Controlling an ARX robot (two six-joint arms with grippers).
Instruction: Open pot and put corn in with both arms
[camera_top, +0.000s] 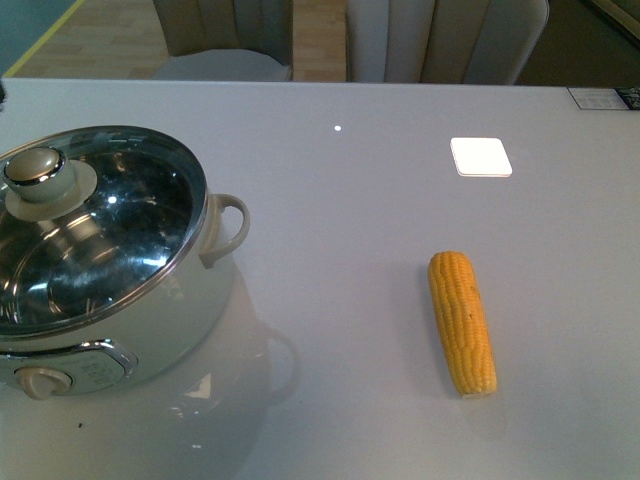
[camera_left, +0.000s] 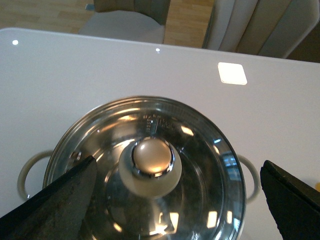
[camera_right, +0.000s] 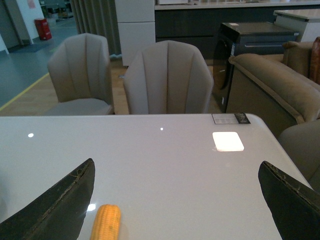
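The white pot stands at the table's left, shut by a glass lid with a beige knob. In the left wrist view my left gripper hovers open above the lid, its fingers either side of the knob, apart from it. The yellow corn lies on the table at the right, lengthwise toward me. In the right wrist view my right gripper is open over bare table, with the corn's end near one finger. Only a dark sliver of my left gripper shows in the front view, at its left edge.
A white square patch lies on the grey table behind the corn. Padded chairs stand past the far edge. A label sits at the far right corner. The pot's looped handle sticks out toward the middle.
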